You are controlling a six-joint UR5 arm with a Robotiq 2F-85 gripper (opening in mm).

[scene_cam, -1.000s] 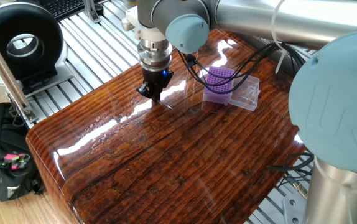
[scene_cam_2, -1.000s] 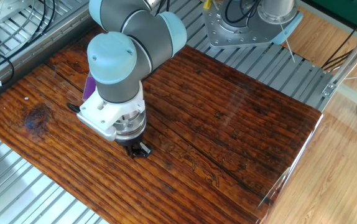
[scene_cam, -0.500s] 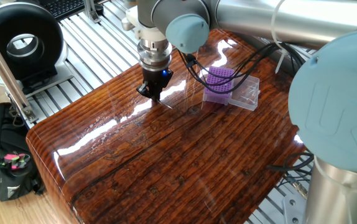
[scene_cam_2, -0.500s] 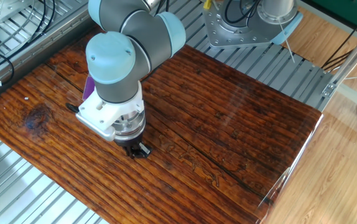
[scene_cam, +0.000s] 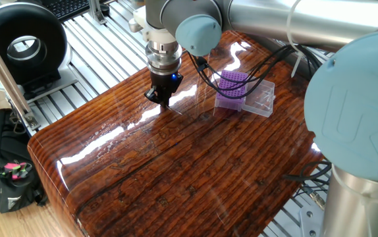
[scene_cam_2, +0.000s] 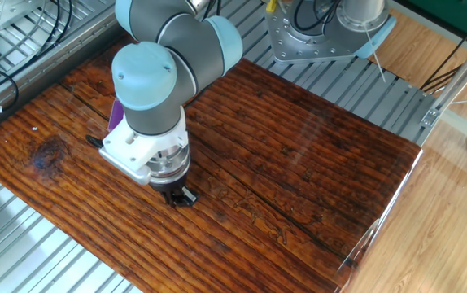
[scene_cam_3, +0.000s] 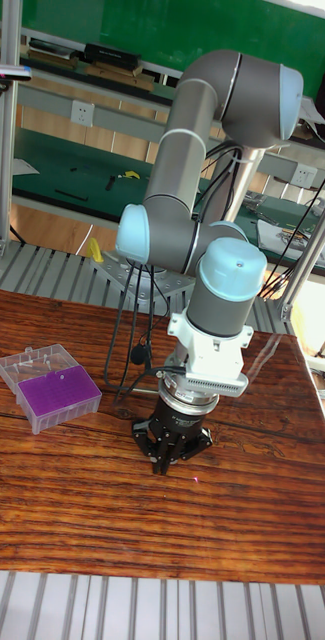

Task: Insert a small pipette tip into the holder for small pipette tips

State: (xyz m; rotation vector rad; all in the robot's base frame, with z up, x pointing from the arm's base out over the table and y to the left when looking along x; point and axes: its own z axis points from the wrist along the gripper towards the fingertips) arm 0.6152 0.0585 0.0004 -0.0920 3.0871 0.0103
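**Holder waits while I reach the tabletop**

The holder for small pipette tips (scene_cam_3: 58, 393) sits on the wooden table (scene_cam: 195, 171), its purple block joined to a clear box (scene_cam: 263, 99), well apart from me. My gripper (scene_cam_3: 167, 463) points straight down, fingertips drawn close near the wood, probably to pick up a tip. Whether they clamp one, I cannot tell.
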